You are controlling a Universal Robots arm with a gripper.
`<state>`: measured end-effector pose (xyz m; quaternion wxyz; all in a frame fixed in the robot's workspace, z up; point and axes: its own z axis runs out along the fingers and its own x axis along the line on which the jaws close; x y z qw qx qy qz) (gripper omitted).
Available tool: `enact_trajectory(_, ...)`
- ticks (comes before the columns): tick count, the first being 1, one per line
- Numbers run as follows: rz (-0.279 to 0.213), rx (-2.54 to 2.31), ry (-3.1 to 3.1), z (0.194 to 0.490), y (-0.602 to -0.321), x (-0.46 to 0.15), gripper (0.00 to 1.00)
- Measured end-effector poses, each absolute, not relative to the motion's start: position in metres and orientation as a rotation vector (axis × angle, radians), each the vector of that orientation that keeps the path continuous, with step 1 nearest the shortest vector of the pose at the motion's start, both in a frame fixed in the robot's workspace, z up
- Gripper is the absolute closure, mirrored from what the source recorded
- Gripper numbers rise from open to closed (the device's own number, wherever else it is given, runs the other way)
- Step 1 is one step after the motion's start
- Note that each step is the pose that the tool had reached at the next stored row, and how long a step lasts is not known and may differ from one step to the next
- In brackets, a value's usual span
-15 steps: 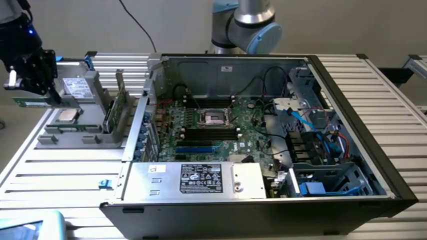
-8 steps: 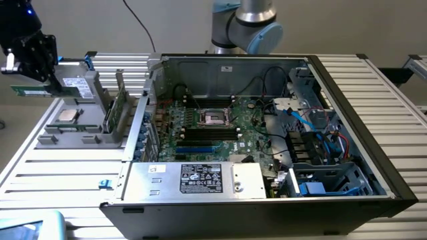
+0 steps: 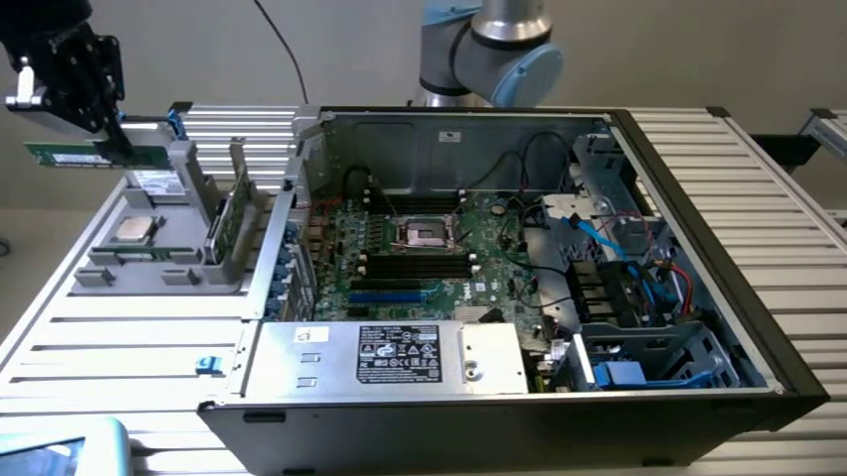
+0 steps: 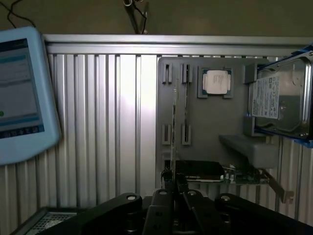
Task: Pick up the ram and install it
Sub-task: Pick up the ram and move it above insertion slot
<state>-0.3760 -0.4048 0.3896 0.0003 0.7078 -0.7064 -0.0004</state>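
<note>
pincer (image 4: 172, 186) clamped on ram (image 4: 174, 122), hanging over gray parts tray (image 4: 210, 117), wrist pointing down, at exterior view's left.

**Ram** (image 3: 60, 155): a long, narrow, thin green circuit-board stick, clamped between the jaws of the gripper (image 3: 117, 147) and raised clear of the counter (image 3: 119, 347). It hangs level with its long axis horizontal, at the exterior view's left, above the grey parts holder (image 3: 146, 280) and well apart from the open computer case (image 3: 695, 208). In the wrist view the ram (image 4: 174, 117) appears edge-on, as a thin line running out from the jaws.
</note>
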Motion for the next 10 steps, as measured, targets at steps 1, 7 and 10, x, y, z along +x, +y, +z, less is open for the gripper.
enact_trajectory(1, -0.001, 2.223, -2.219, 0.392, -0.405, -0.373, 0.86)
enact_trajectory(7, -0.001, 2.223, -2.219, 0.399, -0.405, -0.351, 0.86)
enact_trajectory(10, -0.001, 2.223, -2.219, 0.4, -0.405, -0.337, 0.86)
